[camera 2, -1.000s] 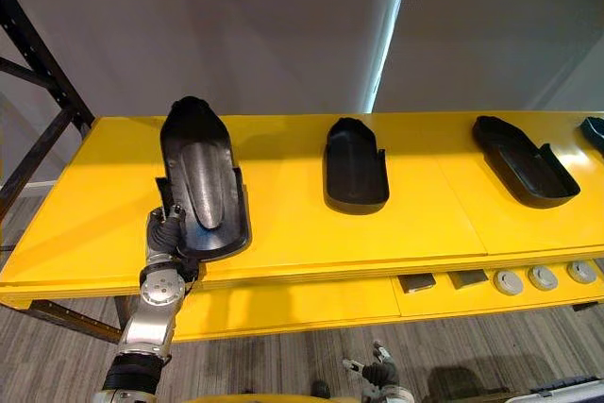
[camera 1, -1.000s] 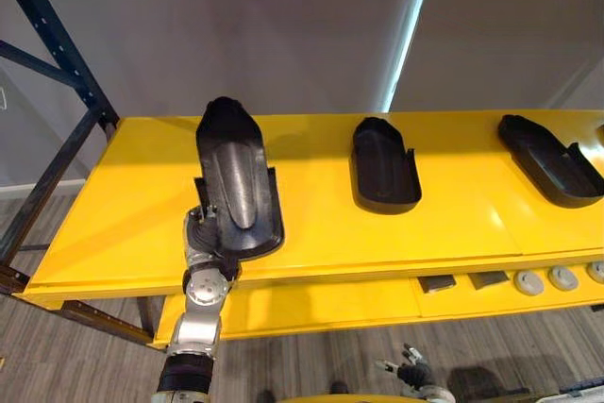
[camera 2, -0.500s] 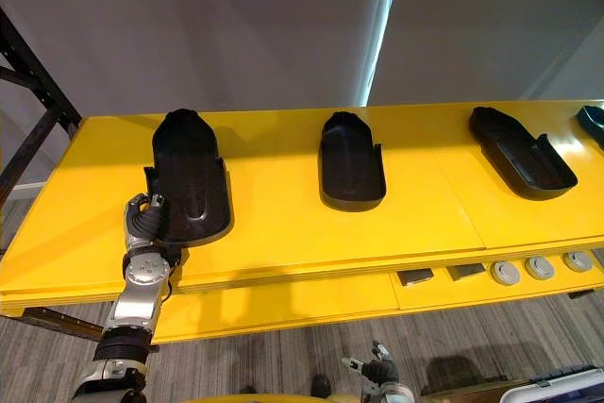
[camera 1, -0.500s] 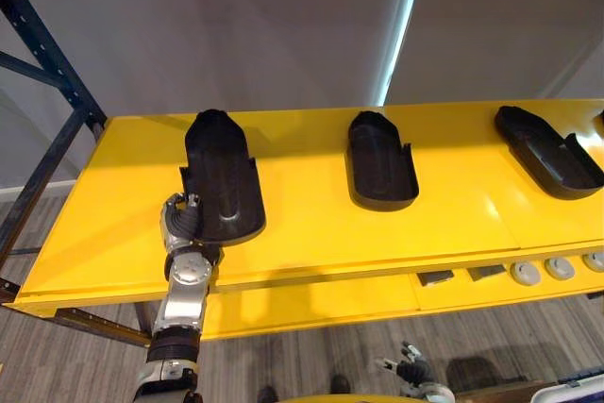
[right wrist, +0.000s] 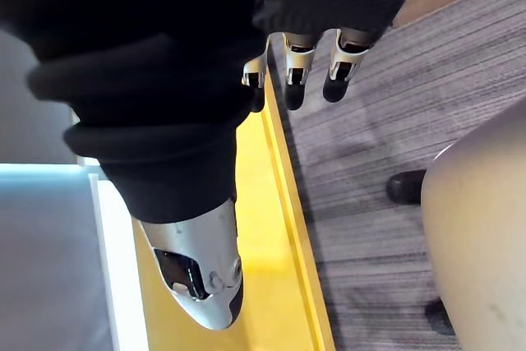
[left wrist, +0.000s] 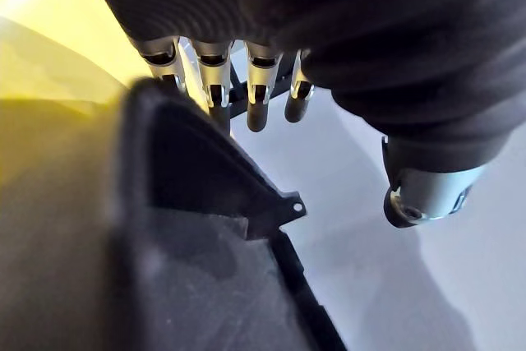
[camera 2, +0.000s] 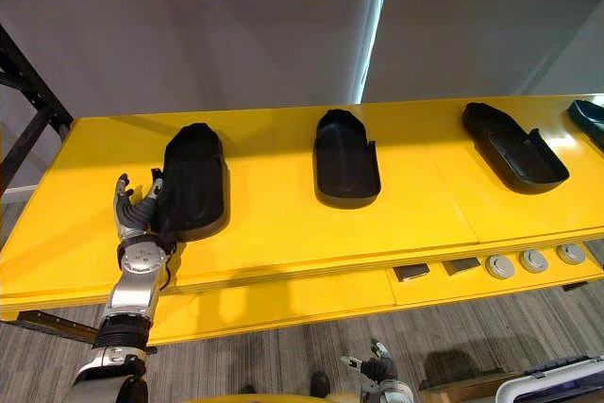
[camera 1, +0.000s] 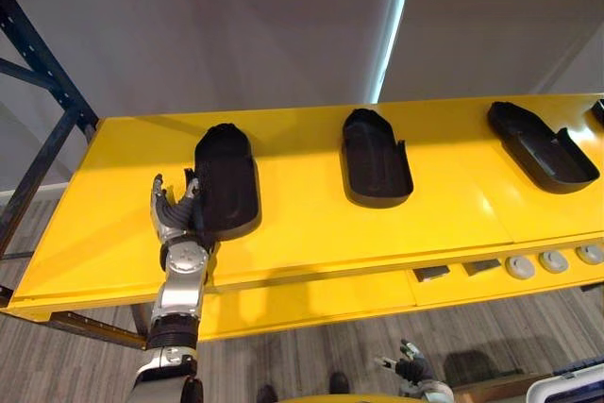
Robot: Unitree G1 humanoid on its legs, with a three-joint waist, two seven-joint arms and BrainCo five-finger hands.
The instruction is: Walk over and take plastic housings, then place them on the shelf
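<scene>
Three black plastic housings lie hollow side up on the yellow shelf: the left housing, the middle housing and the right housing. My left hand stands open at the near left edge of the left housing, fingers straight and spread, holding nothing. In the left wrist view its fingers reach past the housing's rim. My right hand hangs low near the floor in front of the shelf, and its fingers are straight and empty.
A dark blue rack upright rises at the shelf's left end. A lower yellow level holds grey discs and small dark flat pieces at the right. Another black housing's tip shows at the far right.
The left housing, held tilted up a second ago, now lies flat on the shelf. My left hand has opened and let go of it.
</scene>
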